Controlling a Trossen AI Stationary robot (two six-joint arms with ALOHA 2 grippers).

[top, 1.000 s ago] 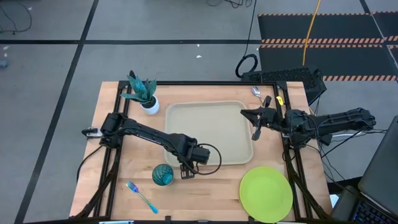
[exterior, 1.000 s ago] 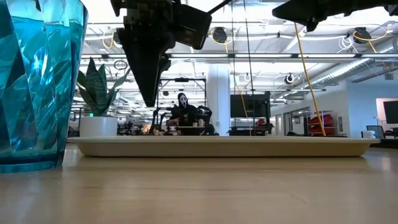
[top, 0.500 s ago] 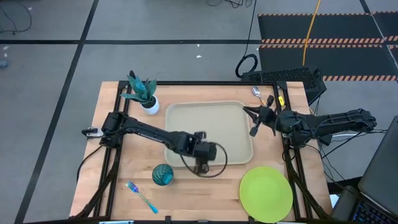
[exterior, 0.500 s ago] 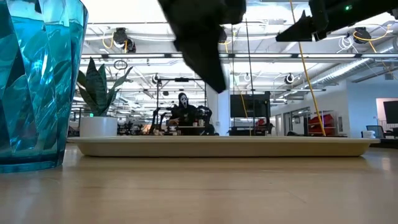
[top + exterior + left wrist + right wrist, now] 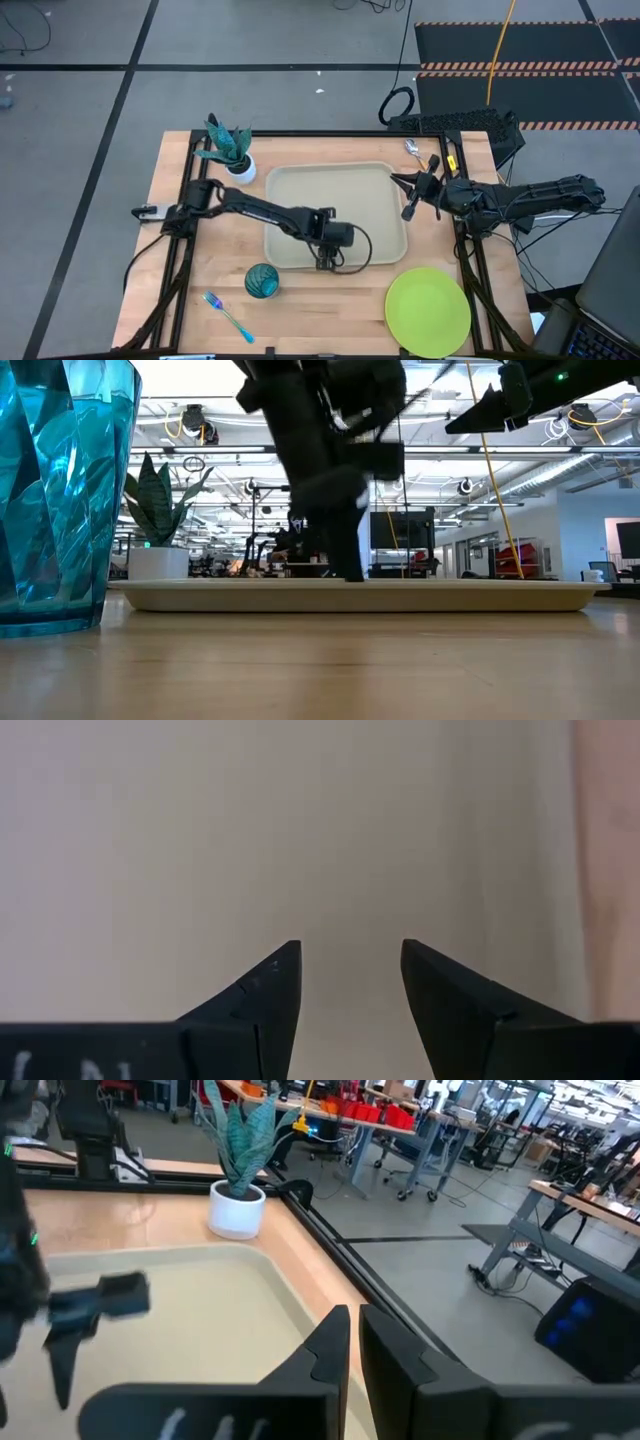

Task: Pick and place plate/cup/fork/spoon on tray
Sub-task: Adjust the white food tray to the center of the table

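The beige tray [image 5: 335, 205] lies at the table's middle. My left gripper [image 5: 325, 264] is open and empty, pointing down over the tray's near part [image 5: 350, 840]. In the low view its fingertips [image 5: 348, 565] reach down to the tray's rim; whether they touch the floor I cannot tell. The teal cup [image 5: 262, 281] stands near the tray's near left corner, and the blue-handled fork [image 5: 228, 314] lies nearer still. The lime-green plate [image 5: 428, 312] lies at the near right. The spoon [image 5: 412, 149] lies at the far right. My right gripper [image 5: 406, 196] is shut and empty, raised at the tray's right edge.
A white pot with a green plant [image 5: 230, 152] stands at the tray's far left corner. Black frame rails [image 5: 340, 134] run along the table's far edge and its sides. Bare wood [image 5: 330, 310] lies between the cup and the plate.
My left gripper has gone from beside the cup toward the table's right edge, over the tray's near part, and then down until its fingertips stand at the tray's rim height. The cup, fork, plate and spoon have stayed in place.
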